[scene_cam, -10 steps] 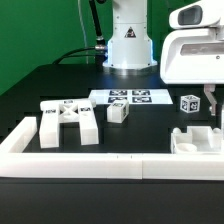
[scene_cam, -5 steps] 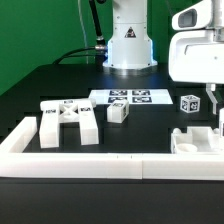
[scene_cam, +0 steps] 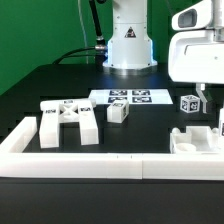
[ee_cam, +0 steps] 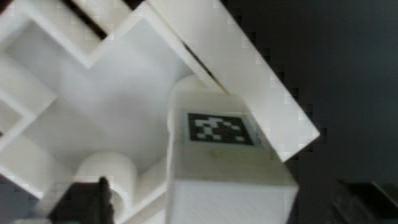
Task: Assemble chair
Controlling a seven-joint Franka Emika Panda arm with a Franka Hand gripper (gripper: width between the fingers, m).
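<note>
Hovering above a chair part at the lower right of the exterior view, the arm is lining its jaws up for a grasp. The jaws are standing released, one to each side of the part and clasping nothing, as far as the blurred wrist view is showing. That part is lying on the table just behind the long white wall. Seen close up, it is showing a hollow tray with notched walls and a tagged post running between the jaws.

The other chair pieces are waiting elsewhere. A braced frame is sitting at the lower left. A small block is resting near the centre, just in front of the marker board. A tagged cube is sitting at the right, close beside the jaws.

Several things could be going wrong from here. The post looks off-centre between the jaws, so one jaw may be touching first and pushing the part sideways or twisting it. The wall is standing so near that a jaw coming down on that side may be striking it or wedging the part against it. Any sideways drift may also be knocking the cube away. A grip on the tray's thin walls instead of the square post would likely be slipping once the part is lifting.
</note>
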